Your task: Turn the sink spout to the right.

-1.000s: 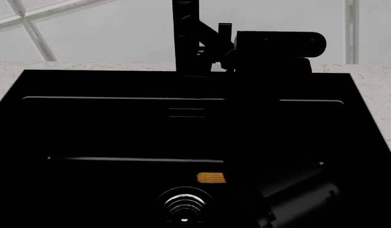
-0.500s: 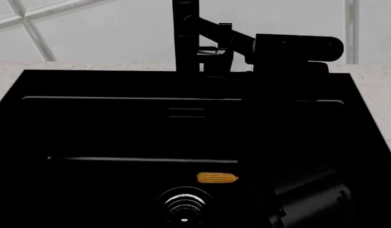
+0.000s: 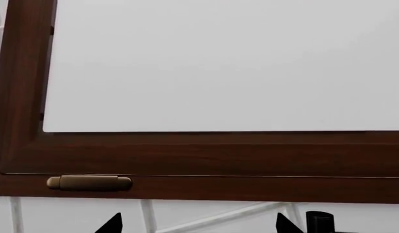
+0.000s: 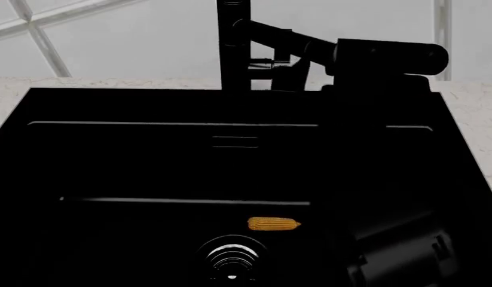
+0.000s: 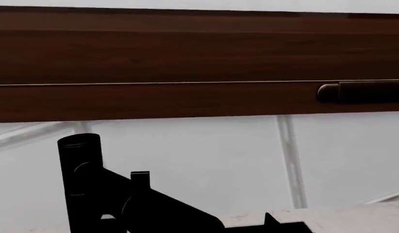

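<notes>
The sink spout (image 4: 281, 37) is a slim black tube running from the tall black column (image 4: 234, 48) out to the right, over the back of the black sink (image 4: 110, 155). My right gripper (image 4: 309, 64) is at the spout's outer end, with its bulky wrist behind it. In the right wrist view the spout (image 5: 154, 206) lies across my right gripper (image 5: 193, 227). One fingertip (image 5: 270, 221) shows beyond the spout and the jaws stand apart. My left gripper (image 3: 198, 228) is open and empty, facing a window, and is out of the head view.
A yellow corn cob (image 4: 274, 224) lies in the basin near the ringed drain (image 4: 231, 258). A short lever handle (image 4: 262, 63) sticks out of the column. Speckled countertop (image 4: 473, 107) flanks the sink. A brown window frame (image 3: 186, 160) with a latch (image 3: 89, 182) is above.
The spout has swung to the right about the column. My right gripper and wrist have moved right with it, uncovering more of the corn cob.
</notes>
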`<state>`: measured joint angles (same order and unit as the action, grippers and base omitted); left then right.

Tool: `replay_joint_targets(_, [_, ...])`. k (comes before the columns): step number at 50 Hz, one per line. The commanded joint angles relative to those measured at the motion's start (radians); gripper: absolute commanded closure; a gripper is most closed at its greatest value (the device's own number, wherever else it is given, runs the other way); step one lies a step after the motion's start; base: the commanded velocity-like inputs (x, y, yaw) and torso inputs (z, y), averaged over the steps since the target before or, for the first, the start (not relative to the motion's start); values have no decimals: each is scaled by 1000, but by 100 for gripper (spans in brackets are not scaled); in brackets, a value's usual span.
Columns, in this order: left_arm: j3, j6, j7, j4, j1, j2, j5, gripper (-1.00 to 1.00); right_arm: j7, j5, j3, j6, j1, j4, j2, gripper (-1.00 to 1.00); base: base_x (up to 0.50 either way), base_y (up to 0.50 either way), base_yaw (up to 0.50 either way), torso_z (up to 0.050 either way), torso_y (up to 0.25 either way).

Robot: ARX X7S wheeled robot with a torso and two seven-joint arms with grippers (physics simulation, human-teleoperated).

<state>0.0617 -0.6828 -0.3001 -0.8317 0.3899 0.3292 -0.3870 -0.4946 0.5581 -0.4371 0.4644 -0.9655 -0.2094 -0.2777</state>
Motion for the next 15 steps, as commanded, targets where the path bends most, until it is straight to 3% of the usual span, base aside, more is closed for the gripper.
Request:
replay_joint_targets(1, [1,14,4,-1,-6,2,-1,-100,5,-6,6,0,-21,-1,-9,-100,0,0,0,0,0])
replay_joint_targets(15, [-2,10,-6,-5,-2,6,-6,-100,3,-13,1,0,-30,-9,-16,-100,0,0,0,0,0])
